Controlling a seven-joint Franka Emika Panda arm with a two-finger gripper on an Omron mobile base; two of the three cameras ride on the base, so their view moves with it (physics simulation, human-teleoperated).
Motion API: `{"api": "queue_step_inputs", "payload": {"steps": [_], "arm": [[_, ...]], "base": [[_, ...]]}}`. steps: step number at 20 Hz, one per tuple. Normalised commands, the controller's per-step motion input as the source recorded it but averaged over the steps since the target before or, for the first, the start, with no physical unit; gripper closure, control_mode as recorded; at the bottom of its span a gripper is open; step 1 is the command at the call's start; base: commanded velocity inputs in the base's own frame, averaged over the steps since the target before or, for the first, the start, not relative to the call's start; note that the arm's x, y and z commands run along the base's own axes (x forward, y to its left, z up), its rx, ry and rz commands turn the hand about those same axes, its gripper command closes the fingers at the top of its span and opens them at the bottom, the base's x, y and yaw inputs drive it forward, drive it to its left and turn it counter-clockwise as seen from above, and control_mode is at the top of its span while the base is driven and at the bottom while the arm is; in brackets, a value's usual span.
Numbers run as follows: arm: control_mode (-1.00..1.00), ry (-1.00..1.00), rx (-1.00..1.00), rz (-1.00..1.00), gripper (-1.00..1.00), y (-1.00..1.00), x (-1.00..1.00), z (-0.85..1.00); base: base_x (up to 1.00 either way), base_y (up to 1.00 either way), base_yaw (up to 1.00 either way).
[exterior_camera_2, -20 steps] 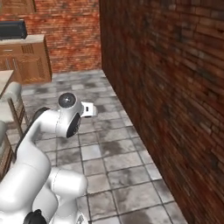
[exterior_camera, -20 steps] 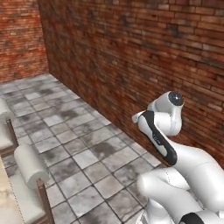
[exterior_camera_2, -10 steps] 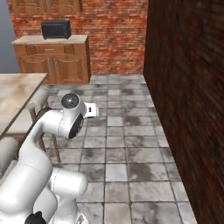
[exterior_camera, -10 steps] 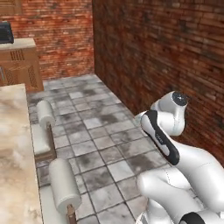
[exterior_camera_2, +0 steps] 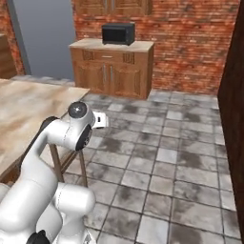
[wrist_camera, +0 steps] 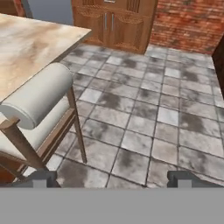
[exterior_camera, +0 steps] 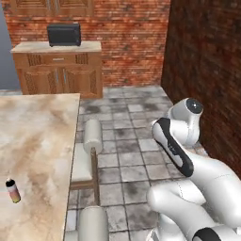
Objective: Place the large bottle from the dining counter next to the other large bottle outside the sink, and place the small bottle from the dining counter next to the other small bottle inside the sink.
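We see the small bottle standing on the dining counter, not yet picked up. Our gripper is wide open and empty, beside a stool, so we judge both placements remain.

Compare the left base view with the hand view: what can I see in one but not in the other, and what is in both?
Left base view alone: the small bottle standing upright on the dining counter near its left edge, a dark box-shaped appliance on the wooden cabinet, and the robot's arm.
Hand view alone: the gripper, its two dark fingertips wide apart, open over the tiled floor with nothing between them.
Both: the marbled dining counter, a wooden stool with a white roll back beside it, the grey floor tiles, the wooden cabinet and the brick wall.
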Motion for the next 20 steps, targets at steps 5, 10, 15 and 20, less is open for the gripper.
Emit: {"api": "queue_step_inputs", "payload": {"steps": [5,10,15,20], "arm": [[1.00,0.00,0.00,0.00,-1.00,0.00,0.00,0.00],[1.00,0.00,0.00,0.00,-1.00,0.00,0.00,0.00],[1.00,0.00,0.00,0.00,-1.00,0.00,0.00,0.00],[1.00,0.00,0.00,0.00,-1.00,0.00,0.00,0.00]], "base": [[0.31,0.00,0.57],[-0.05,-0.13,0.66],[-0.06,-0.34,0.65],[0.00,-0.26,0.50]]}}
